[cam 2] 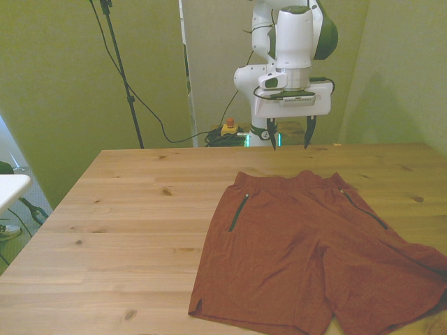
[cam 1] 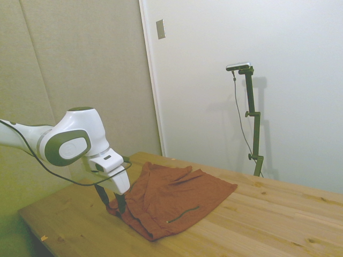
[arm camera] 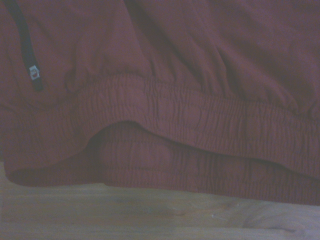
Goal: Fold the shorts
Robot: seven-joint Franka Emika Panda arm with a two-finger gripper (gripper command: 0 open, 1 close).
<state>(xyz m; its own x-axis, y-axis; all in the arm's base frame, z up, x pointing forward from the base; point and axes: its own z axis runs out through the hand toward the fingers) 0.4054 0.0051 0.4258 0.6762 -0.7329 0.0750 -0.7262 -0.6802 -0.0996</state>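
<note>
The rust-red shorts [cam 2: 314, 258] lie spread flat on the wooden table [cam 2: 140, 209], waistband toward the far edge, legs toward the near edge. Dark zip pocket slits show on both sides. In the side view the shorts [cam 1: 177, 201] lie in front of the arm. My gripper [cam 2: 288, 137] hangs open above the table just behind the waistband, nothing between its fingers. In the side view the gripper [cam 1: 111, 202] hovers over the edge of the cloth. The wrist view shows the gathered elastic waistband [arm camera: 200, 120] and a zip pull [arm camera: 34, 73] from close by.
Bare wood of the table [cam 1: 278, 219] stretches on the front view's left of the shorts. A white object [cam 2: 10, 187] pokes in at the front view's left edge, off the table. Cables and a small yellow and red device [cam 2: 228, 128] lie beyond the far edge.
</note>
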